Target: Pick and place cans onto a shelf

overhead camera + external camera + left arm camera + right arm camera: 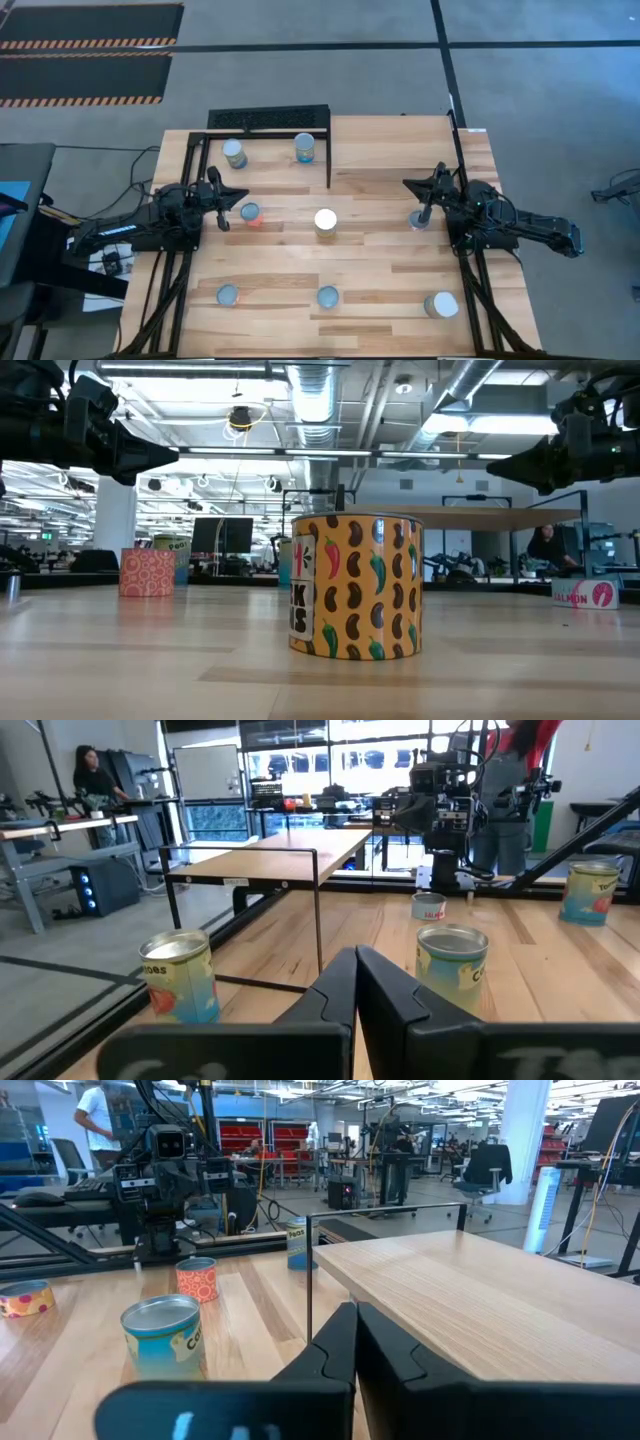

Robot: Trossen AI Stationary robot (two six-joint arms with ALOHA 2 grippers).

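Note:
Several cans stand upright on their bases on the plank table: a white-topped corn can [325, 221] [450, 965] at the centre, an orange can [250, 213] [197, 1278], a flat salmon tin [418, 219] [590, 592], a bean can [355, 585] [327, 297], and two at the far left [234, 153] [305, 148]. The shelf [390, 150] [470, 1300] is a raised pale board at the far side, its black post [310, 1275] at its corner; nothing stands on it. My left gripper [238, 195] [355, 970] is shut and empty above the table beside the orange can. My right gripper [410, 186] [352, 1330] is shut and empty near the salmon tin.
More cans stand near the table's front edge [227, 295] [440, 305]. A black wire frame [270, 120] stands at the far left beside the shelf. Black rails run along both table sides. People show in the room behind [90, 775] [100, 1110].

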